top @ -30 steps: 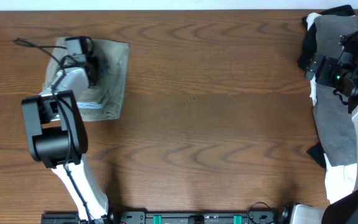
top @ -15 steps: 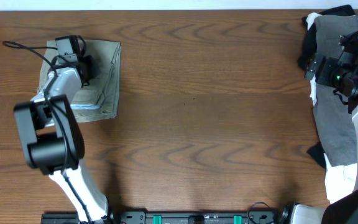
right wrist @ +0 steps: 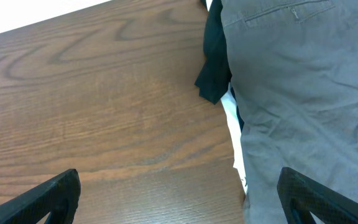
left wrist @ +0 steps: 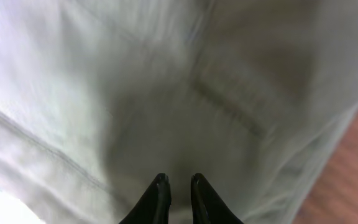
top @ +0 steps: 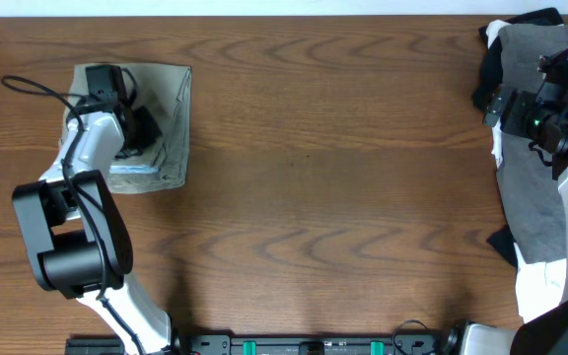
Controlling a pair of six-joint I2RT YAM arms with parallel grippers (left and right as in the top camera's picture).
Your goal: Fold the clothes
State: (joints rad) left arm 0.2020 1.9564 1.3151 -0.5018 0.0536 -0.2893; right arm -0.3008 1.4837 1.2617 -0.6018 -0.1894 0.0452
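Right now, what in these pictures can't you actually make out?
1. Overhead: the left arm covers the middle of the pale khaki-green cotton shorts.
2. Left wrist: the cloth is blurred; whether the left gripper pinches it is unclear.
3. Right wrist: the darker grey garment runs off the frame edge.

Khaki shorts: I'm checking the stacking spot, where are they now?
Overhead view: the khaki shorts lie folded at the table's far left, under the left gripper, opposite the grey garment.
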